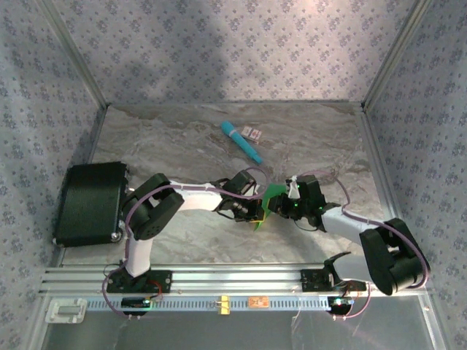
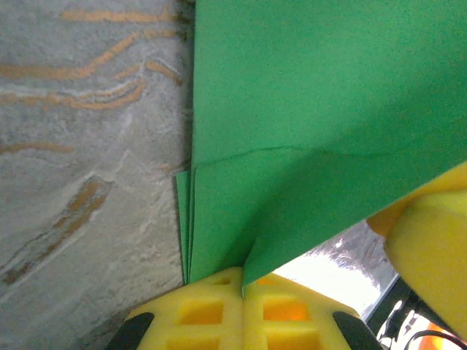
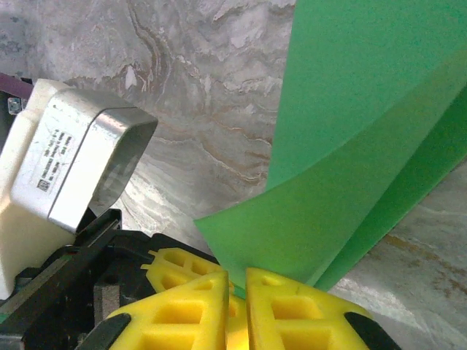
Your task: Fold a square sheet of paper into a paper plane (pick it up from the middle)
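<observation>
My L gripper (image 2: pixel 243 281) clamped shut on folded green paper (image 2: pixel 306 109), R gripper part open beside it — paper betw. the two.

A printed label (image 3: pixel 55 164) sits on the metal housing (image 3: pixel 109 138); its text is illegible.

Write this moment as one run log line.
paper: folded, layered | left end effector: shut on paper | right end effector: part open beside paper

paper (image 1: pixel 271 195): top view, mostly hidden, outline unclear; wrist views, cut off at top and right edges.
card (image 1: pixel 253 133): too small to read.
sticker (image 3: pixel 52 164): print unreadable.
left tool (image 2: pixel 243 281): body cut off by the bottom edge.
</observation>
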